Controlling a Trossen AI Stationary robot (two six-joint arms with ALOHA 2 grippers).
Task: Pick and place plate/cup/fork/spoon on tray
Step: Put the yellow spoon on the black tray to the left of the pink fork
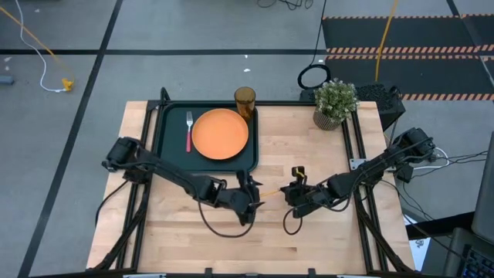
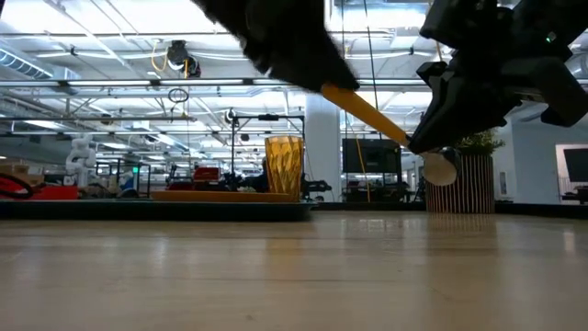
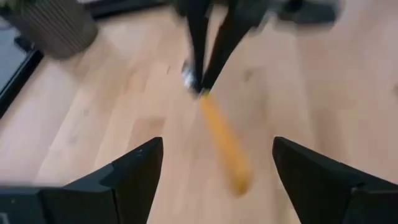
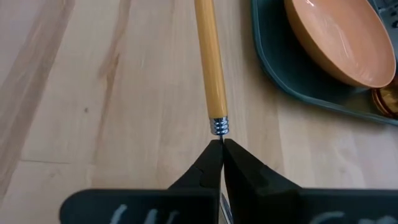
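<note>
I find the right fingers clenched on the orange-handled metal spoon above the bench; its handle reaches between the released left fingers.

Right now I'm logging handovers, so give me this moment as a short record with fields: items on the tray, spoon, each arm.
on tray: round orange plastic plate, pink-handled fork, amber plastic cup on the dark green rectangular tray
spoon: orange-handled metal spoon, lifted off the wooden table, between both arms
right gripper: fingers shut on the spoon's metal neck
left gripper: fingers open around the handle's end
potted plant: far right corner
</note>
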